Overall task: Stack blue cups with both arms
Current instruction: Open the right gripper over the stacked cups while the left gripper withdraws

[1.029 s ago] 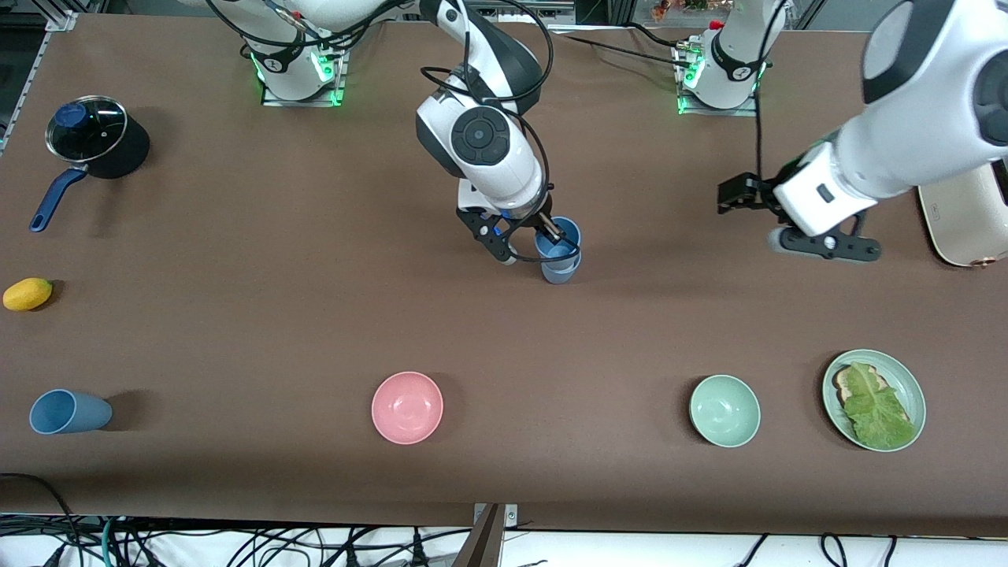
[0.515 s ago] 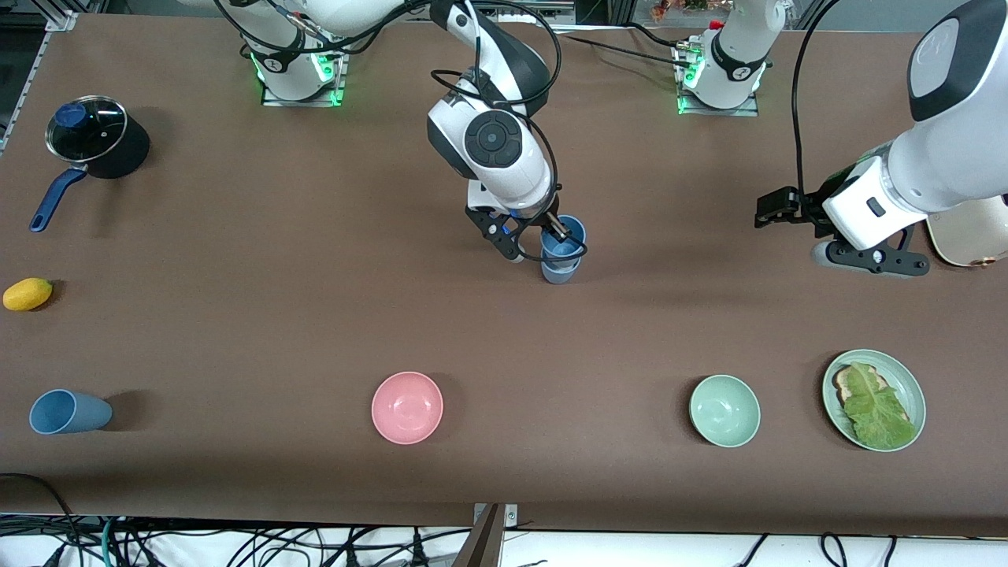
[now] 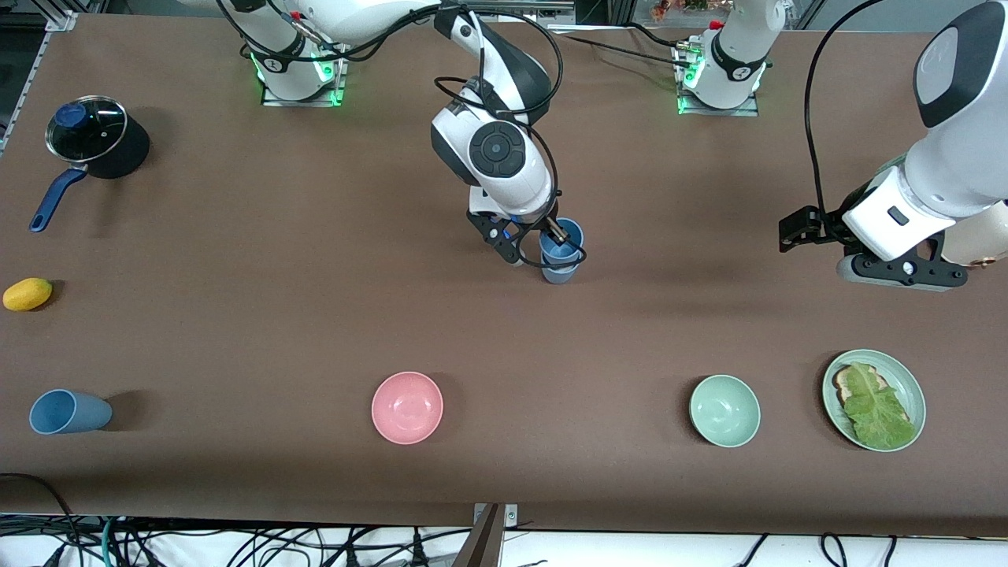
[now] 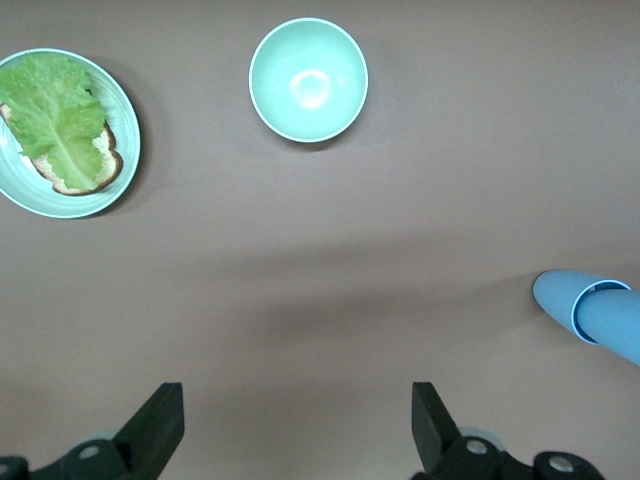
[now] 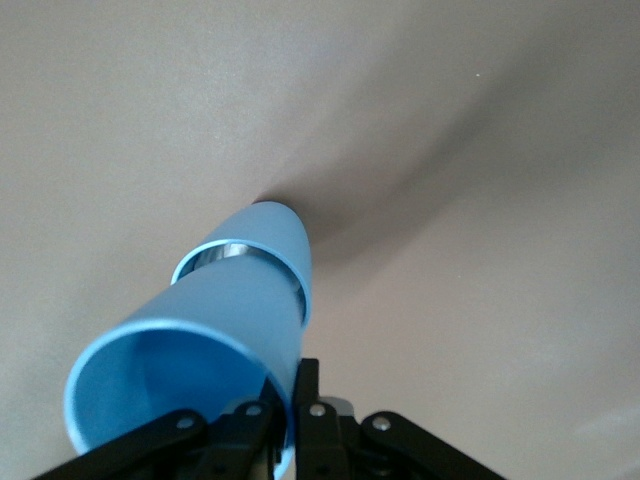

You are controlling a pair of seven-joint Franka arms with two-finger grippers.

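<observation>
A sky-blue cup (image 3: pixel 562 239) sits nested in a duller blue cup (image 3: pixel 558 273) that stands upright mid-table. My right gripper (image 3: pixel 550 236) is shut on the upper cup's rim (image 5: pixel 205 345), one finger inside and one outside the wall; the lower cup (image 5: pixel 270 235) shows past it. My left gripper (image 3: pixel 902 276) hangs open and empty over bare table toward the left arm's end, well apart from the stack; its wrist view shows the gripper (image 4: pixel 295 430) and the nested cups (image 4: pixel 600 318). A third blue cup (image 3: pixel 67 411) lies on its side near the front edge at the right arm's end.
A pink bowl (image 3: pixel 407 407), a mint bowl (image 3: pixel 724 410) and a green plate (image 3: pixel 913 386) with toast and lettuce line the near side. A black pot (image 3: pixel 98 138) with a blue handle and a yellow fruit (image 3: pixel 27 294) sit toward the right arm's end. A cream appliance (image 3: pixel 976 240) lies by the left arm.
The left arm has swung away from the cups toward its own end of the table, gripper still open. The right hand shifted slightly, still holding the upper cup in the lower one.
</observation>
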